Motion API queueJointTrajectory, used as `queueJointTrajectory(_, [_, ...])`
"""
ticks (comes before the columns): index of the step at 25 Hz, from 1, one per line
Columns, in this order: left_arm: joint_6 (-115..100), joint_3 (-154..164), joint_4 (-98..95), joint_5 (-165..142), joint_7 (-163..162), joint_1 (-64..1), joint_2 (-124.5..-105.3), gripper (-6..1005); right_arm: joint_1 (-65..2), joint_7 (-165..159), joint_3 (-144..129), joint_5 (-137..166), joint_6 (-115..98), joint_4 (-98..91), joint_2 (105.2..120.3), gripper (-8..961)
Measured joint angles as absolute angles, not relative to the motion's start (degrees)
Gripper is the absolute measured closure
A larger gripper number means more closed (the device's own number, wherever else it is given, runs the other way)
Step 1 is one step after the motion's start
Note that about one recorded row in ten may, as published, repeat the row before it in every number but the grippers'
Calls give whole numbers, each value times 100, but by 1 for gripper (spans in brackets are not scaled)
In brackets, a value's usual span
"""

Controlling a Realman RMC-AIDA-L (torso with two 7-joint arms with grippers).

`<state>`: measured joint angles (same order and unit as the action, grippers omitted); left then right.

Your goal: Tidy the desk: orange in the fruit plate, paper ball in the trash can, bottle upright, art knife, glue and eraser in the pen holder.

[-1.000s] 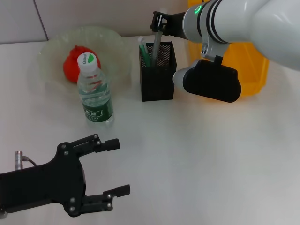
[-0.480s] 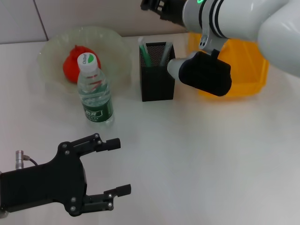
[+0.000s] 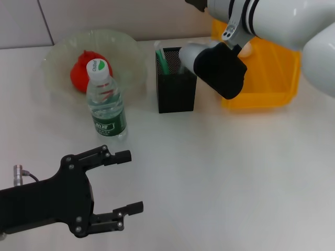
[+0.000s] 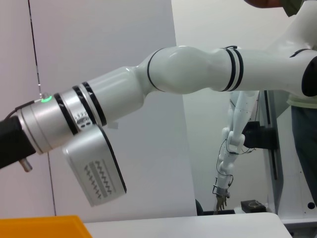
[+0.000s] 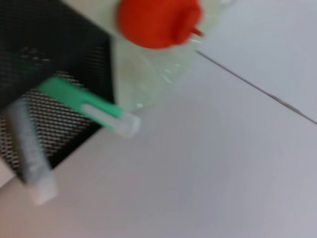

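Observation:
The orange (image 3: 82, 72) lies in the pale-green fruit plate (image 3: 128, 52), and both show in the right wrist view as the orange (image 5: 158, 20) and the plate (image 5: 148, 69). In front of the plate the bottle (image 3: 106, 102) stands upright. The black mesh pen holder (image 3: 176, 91) holds a green art knife (image 5: 84, 101) and a grey glue stick (image 5: 29, 148). My right gripper (image 3: 192, 3) is at the top edge, above and behind the holder. My left gripper (image 3: 131, 181) hangs open and empty at the near left. The paper ball is in the yellow trash can; the eraser is out of view.
The yellow trash can (image 3: 264, 78) stands right of the pen holder, partly behind my right arm (image 3: 220, 68). A corner of the can (image 4: 39, 225) shows in the left wrist view. Bare white tabletop (image 3: 225, 172) fills the near right.
My right gripper let go of the grey stick over the pen holder, then rose up and back out of the top of the view. The left gripper barely shifted.

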<state>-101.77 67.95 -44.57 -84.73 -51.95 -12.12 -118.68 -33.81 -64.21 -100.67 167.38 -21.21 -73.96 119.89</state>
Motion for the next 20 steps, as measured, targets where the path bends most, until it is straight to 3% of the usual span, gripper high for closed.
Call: queueJointTrajectory(20, [-10135, 6597, -4458, -7997, -5178, -1303, -11851, 206, -2686, -9774, -10151, 15696, -754, -7392, 11954, 418])
